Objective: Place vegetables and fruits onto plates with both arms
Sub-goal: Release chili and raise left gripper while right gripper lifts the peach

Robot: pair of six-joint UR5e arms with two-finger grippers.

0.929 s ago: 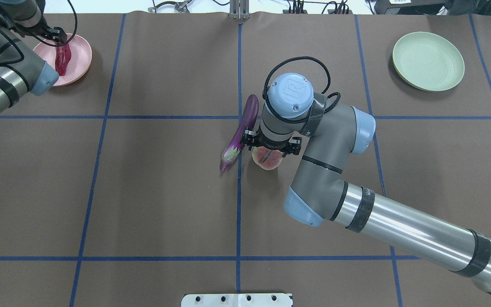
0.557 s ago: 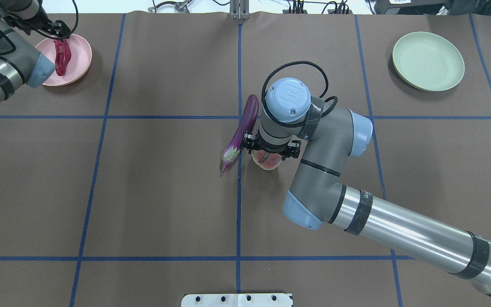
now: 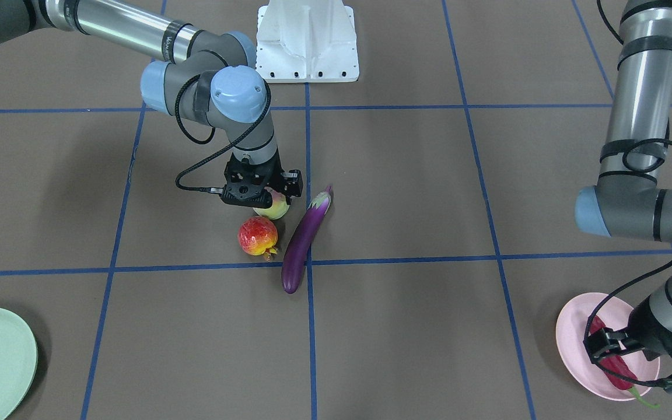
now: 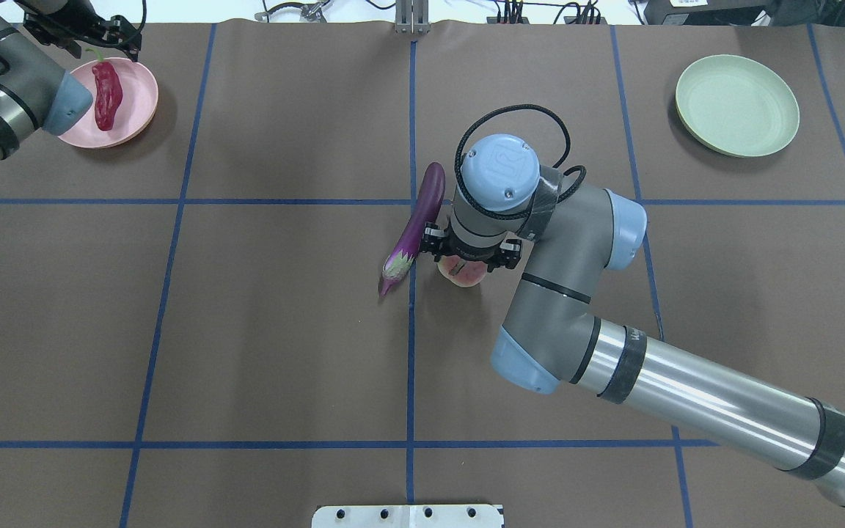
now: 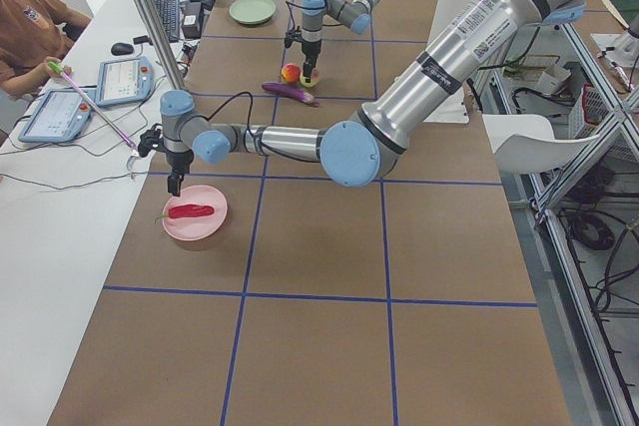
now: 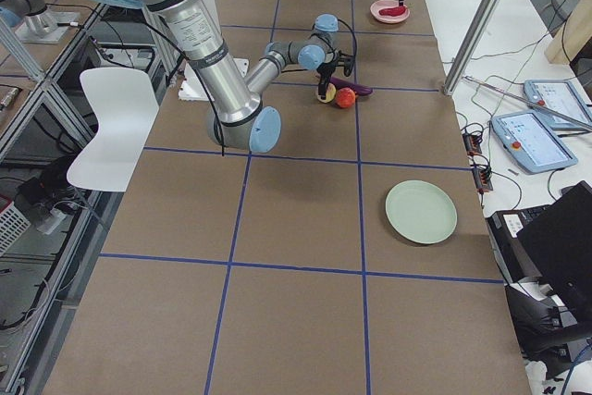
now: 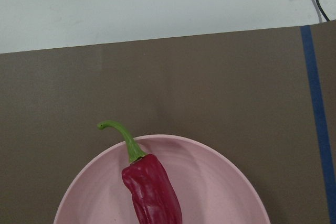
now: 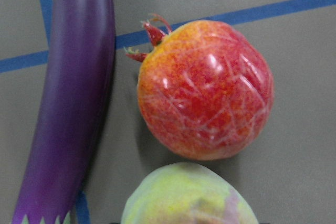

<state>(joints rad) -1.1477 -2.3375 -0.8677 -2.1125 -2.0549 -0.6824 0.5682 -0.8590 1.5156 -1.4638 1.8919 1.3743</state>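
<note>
The chili pepper (image 4: 106, 95) is found lying free on the pink plate (image 4: 140, 103), at 10 o'clock in the overhead view. The left gripper (image 3: 603, 344) is held just above it, released, so this delivery is judged complete.

The right gripper (image 3: 270, 201) is positioned astride the peach (image 3: 277, 207) at desk (image 4: 283, 330) centre. Whether it is clenched cannot be told, as its fingers are hidden.

In the front-facing view the pomegranate (image 3: 257, 235) is noted at 7 o'clock of the peach and the eggplant (image 3: 304, 239) at 4 o'clock, both close by. A vertical approach is therefore judged necessary.

The green plate (image 4: 736, 105), at 2 o'clock overhead, is judged the fruit's destination.
</note>
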